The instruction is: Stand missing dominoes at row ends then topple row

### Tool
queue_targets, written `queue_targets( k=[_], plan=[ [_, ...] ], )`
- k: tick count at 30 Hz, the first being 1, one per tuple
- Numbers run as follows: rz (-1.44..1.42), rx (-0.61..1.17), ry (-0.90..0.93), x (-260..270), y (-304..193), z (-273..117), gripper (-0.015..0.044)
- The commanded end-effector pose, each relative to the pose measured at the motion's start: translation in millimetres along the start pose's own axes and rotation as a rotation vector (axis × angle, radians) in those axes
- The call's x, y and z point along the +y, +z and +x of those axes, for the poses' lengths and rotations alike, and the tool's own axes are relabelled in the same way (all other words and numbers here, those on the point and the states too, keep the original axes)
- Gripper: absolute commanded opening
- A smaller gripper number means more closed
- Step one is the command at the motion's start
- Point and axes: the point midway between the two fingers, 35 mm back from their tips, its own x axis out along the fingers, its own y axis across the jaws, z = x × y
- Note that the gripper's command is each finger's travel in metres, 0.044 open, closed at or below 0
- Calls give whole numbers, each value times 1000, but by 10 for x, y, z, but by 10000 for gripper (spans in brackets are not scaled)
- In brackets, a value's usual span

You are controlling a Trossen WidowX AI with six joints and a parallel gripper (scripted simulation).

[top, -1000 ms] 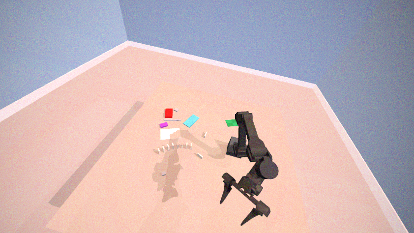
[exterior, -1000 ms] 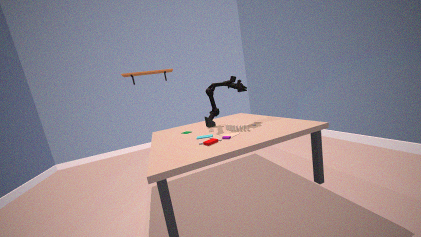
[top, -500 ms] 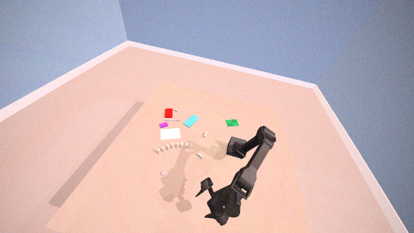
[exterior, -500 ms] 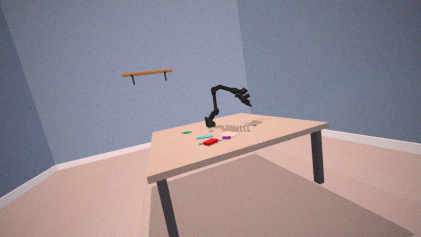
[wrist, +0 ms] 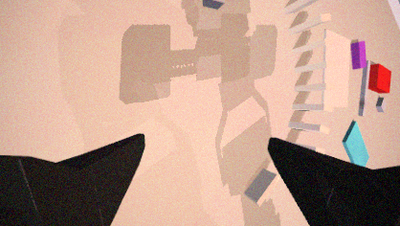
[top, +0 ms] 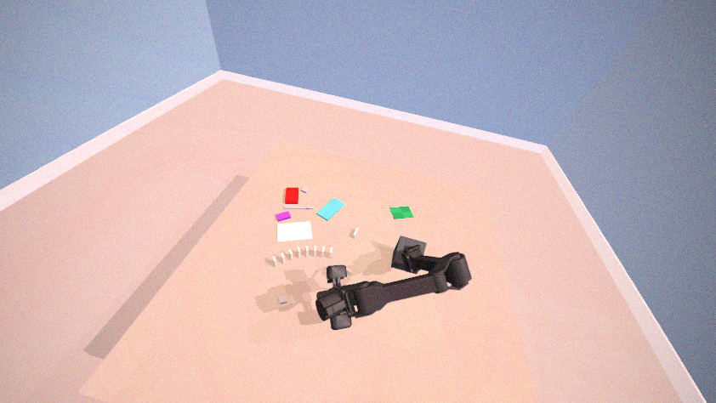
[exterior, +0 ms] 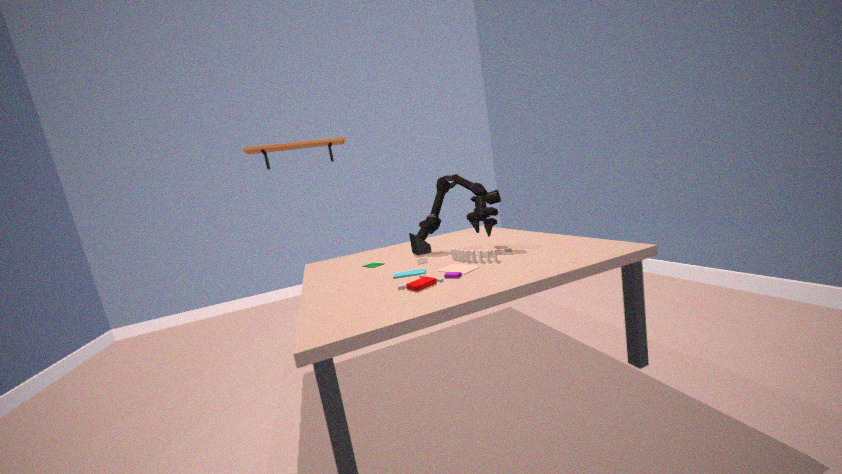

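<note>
Black two-fingered gripper (top: 336,300) (exterior: 483,232) (wrist: 208,141) open, nothing held, above table.

Loose white domino (top: 355,232) (exterior: 422,260) lies between cyan slab (top: 330,208) (exterior: 409,273) (wrist: 355,145) and arm base, long axis slanting toward the slab's side.

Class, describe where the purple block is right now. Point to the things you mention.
In the top view, the purple block (top: 282,216) (exterior: 453,274) (wrist: 358,55) lies left of the cyan slab (top: 330,209) (exterior: 409,273) (wrist: 356,145), between the red block (top: 291,195) (exterior: 421,283) (wrist: 380,79) and the white sheet (top: 294,231) (exterior: 459,268) (wrist: 336,72).
</note>
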Motion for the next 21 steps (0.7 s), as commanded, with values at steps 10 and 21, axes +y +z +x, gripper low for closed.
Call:
queue_targets(
  k=[10,21],
  plan=[
    [663,390,147,-1219,-644,312,440],
    [891,422,247,-1492,-740,309,440]
  ],
)
